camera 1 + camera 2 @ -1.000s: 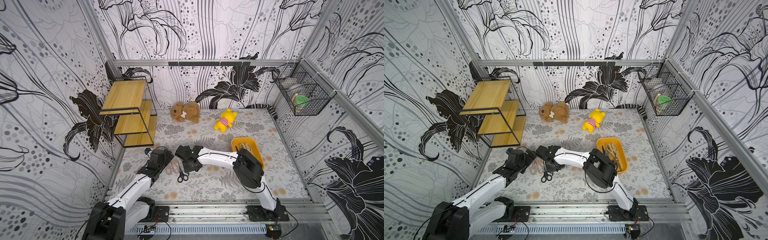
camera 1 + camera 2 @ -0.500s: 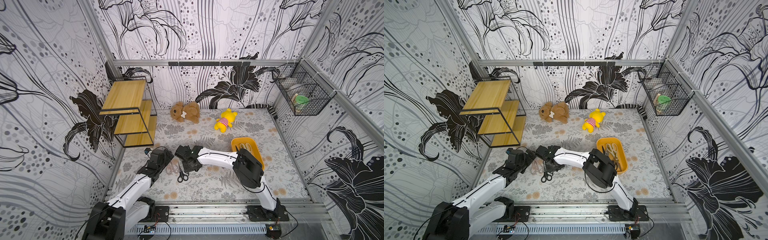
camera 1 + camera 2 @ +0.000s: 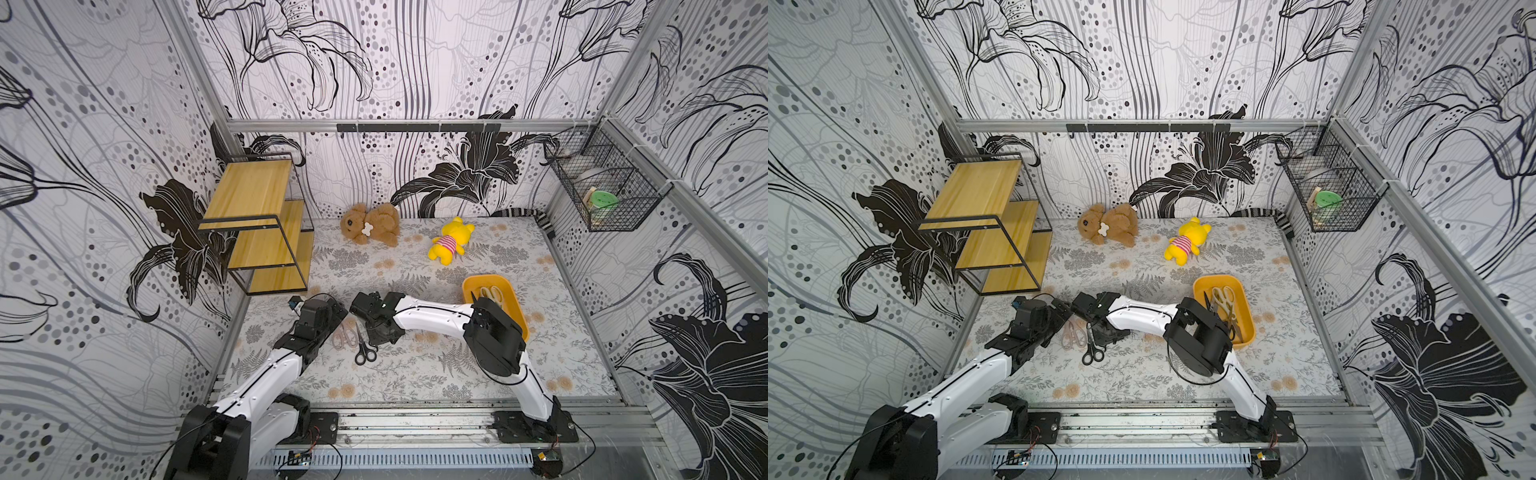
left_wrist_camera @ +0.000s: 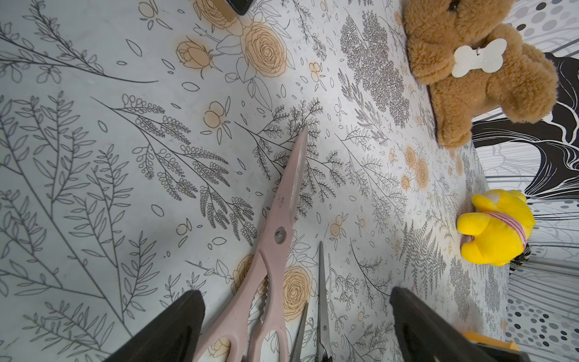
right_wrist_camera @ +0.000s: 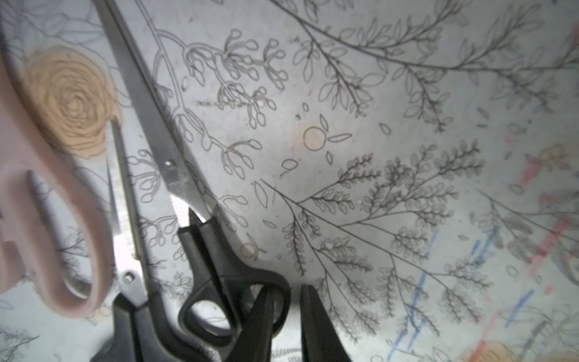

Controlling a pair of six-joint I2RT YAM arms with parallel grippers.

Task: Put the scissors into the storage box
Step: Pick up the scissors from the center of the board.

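Floral-print desk (image 3: 415, 374) carries three loose pairs of scissors (image 3: 365, 353): one pink pair (image 4: 275, 238), two black-handled pairs (image 5: 219, 266) (image 5: 131, 310); more lie in the single orange storage box (image 3: 1198, 291), their number unclear; both arms stretch low over the loose pairs; left pincer (image 4: 294, 294) wide, straddling the pink handles; right pincer (image 5: 285, 288) narrow, one finger (image 5: 260, 322) inside a black handle loop, grip impossible to tell

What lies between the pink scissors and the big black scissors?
A slimmer black-handled pair lies between pink scissors and big black scissors, in the right wrist view.
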